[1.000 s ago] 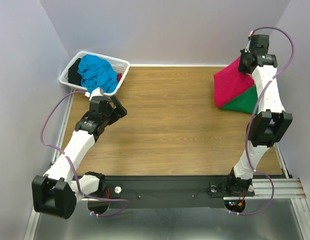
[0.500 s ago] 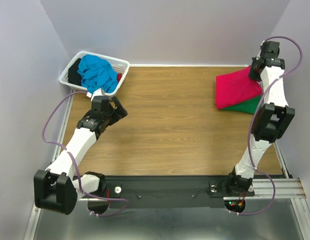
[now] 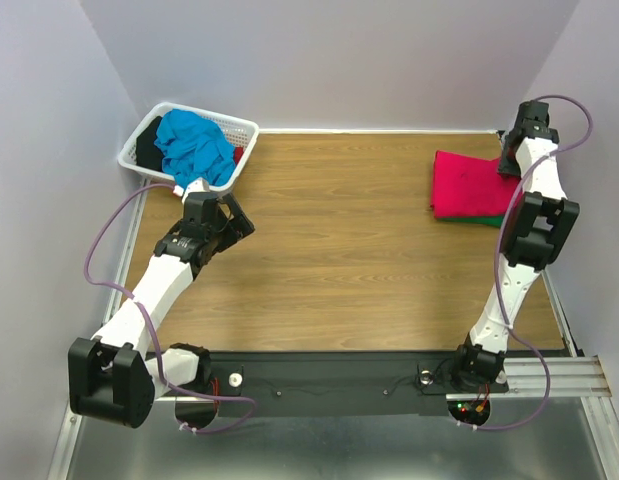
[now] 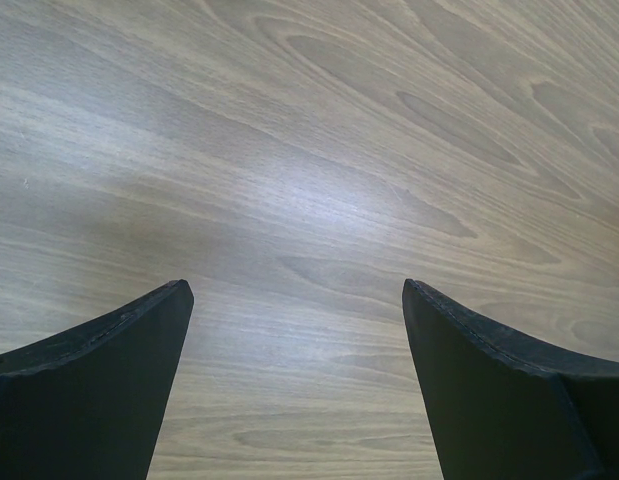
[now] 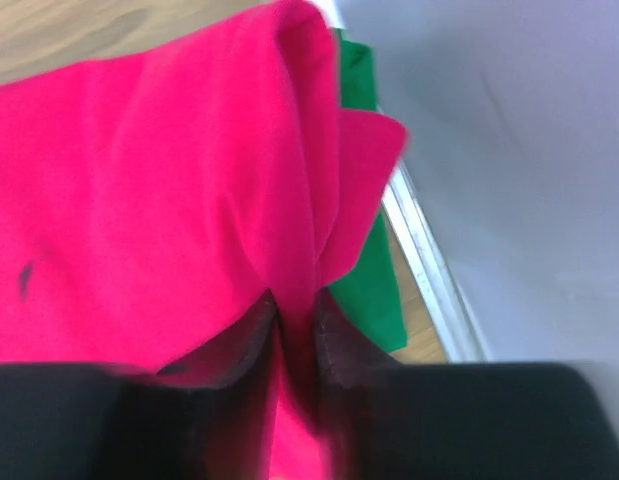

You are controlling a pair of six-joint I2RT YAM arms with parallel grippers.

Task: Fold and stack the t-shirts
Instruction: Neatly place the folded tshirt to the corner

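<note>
The crimson-pink t-shirt [image 3: 471, 183] lies folded at the table's far right on top of the green t-shirt [image 3: 497, 218], of which only an edge shows. My right gripper [image 3: 509, 160] is opening on a fold of the pink t-shirt [image 5: 169, 200] at its far right edge; the green t-shirt [image 5: 374, 290] shows beside the fingers. The turquoise-blue t-shirt [image 3: 194, 145] is bunched in the white basket [image 3: 244, 130] at the far left. My left gripper [image 3: 241, 217] is open and empty over bare wood, near the basket; its fingers [image 4: 99, 390] frame only table.
The basket also holds dark and red cloth under the blue tee. The grey walls stand close on the left, back and right. A metal rail [image 5: 429, 270] edges the table by the right wall. The arm bases sit on the black bar at the near edge.
My right gripper has lowered the pink t-shirt from a raised, tented shape down flat onto the green one, moving toward the right wall. The left arm has barely moved.
</note>
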